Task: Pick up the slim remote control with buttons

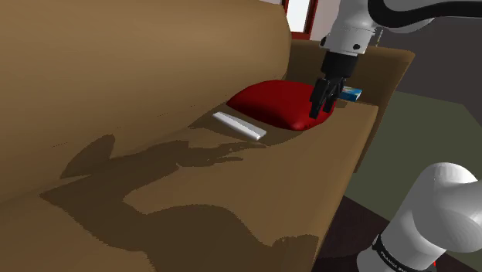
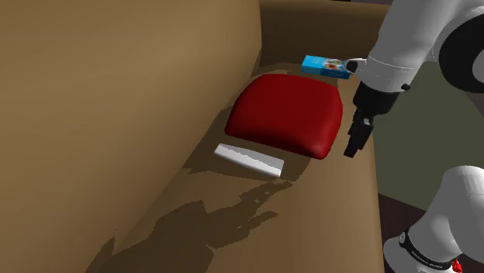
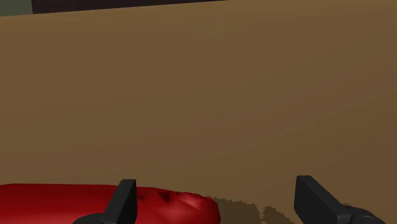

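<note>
Arm base [image 1: 432, 224] nearest, shoulder view's lower right. Brown sofa seat [image 1: 193, 216] wide, arm shadow [image 1: 154, 166] across it. White slim remote [image 1: 239, 126] flat on seat near backrest [image 1: 116, 69], just beside red cushion [image 1: 278, 104], apart from gripper. Gripper [image 1: 323, 102] above cushion's edge on seat-front side, fingers [image 3: 124, 197] wide apart, empty, pointing down at seat in wrist view. Blue box [image 2: 326, 65] behind cushion, by armrest [image 1: 386, 66]. Dark grey-green floor [image 1: 432, 131] beyond sofa.
</note>
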